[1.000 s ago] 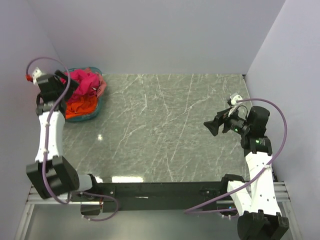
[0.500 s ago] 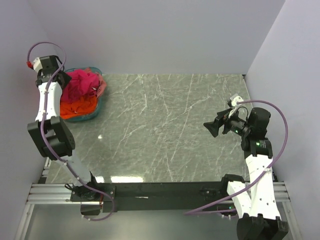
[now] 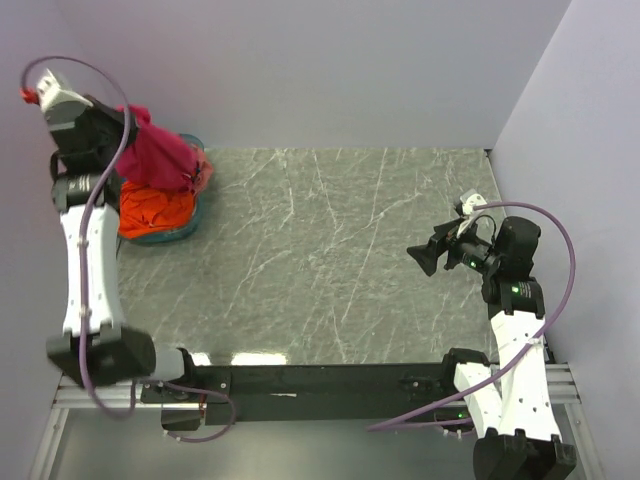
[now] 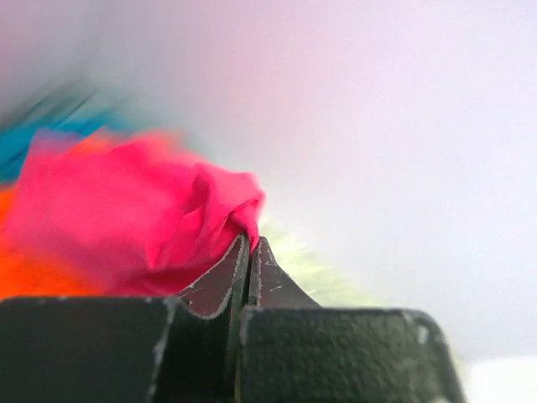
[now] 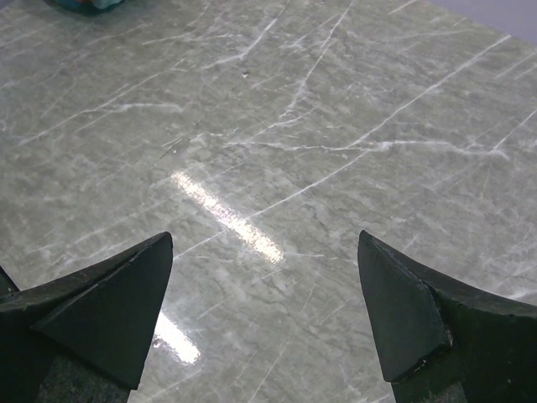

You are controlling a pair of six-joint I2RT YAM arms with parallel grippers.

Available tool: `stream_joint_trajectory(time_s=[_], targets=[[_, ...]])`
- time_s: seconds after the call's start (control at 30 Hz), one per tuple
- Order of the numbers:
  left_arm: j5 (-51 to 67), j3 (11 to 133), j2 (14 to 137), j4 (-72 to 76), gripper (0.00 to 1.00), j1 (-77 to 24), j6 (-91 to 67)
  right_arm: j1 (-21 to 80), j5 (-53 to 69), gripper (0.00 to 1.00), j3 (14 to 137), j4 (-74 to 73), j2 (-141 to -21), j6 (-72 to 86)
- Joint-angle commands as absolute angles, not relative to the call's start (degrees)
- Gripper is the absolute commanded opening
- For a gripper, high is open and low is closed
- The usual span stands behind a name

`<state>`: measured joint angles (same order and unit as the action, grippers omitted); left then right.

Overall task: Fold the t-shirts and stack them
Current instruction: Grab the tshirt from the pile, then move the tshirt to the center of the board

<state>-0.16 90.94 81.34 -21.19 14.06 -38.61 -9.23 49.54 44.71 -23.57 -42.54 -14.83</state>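
Since a second ago the left tool (image 3: pixel 130 116) has climbed from down among the cloth in the teal basket (image 3: pixel 160 238) to well above it, its jaws going from wide apart to pressed together, and the crimson-pink t-shirt (image 3: pixel 162 155) has come up with it; that shirt now hangs bunched from the tool, its upper end pinched and its lower folds trailing down to the basket at the far left corner of the counter (image 3: pixel 330 240); in the left wrist view the left tool (image 4: pixel 249 252) shows both fingers closed tight on a fold of the crimson-pink t-shirt (image 4: pixel 151 218), with a blurred band of orange t-shirt (image 4: pixel 25 269) below it and a smear of the basket (image 4: pixel 33 138) behind; inside the basket the orange t-shirt (image 3: pixel 155 210) lies crumpled and fills most of the visible bowl, while a small paler edge of the salmon-pink t-shirt (image 3: pixel 204 178) shows at the right rim, partly under the hanging crimson cloth; the right tool (image 3: pixel 421 255) hovers over the right side of the counter, well apart from the basket; in its own view the right tool (image 5: pixel 264 243) has its jaws spread wide with nothing between them but bare counter (image 5: pixel 294 109).
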Motion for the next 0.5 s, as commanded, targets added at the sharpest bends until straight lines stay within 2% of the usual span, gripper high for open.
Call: stream_joint_trajectory(time_s=[0.0,0.13,0.47], targets=[[12.55,90.70,72.25,-4.76,0.00,11.35,-41.57,-8.96,49.40,0.96,44.47,-21.88,-42.36,-14.50],[19.76,94.99,71.72,0.08,0.00,6.78,-45.78,-8.96,48.96,0.96,44.38,-21.62,-42.71,-14.68],[25.04,100.37,77.69,2.90,0.00,-9.30,-45.88,-9.05,47.11,0.96,44.21,-21.62,-43.24,-15.47]])
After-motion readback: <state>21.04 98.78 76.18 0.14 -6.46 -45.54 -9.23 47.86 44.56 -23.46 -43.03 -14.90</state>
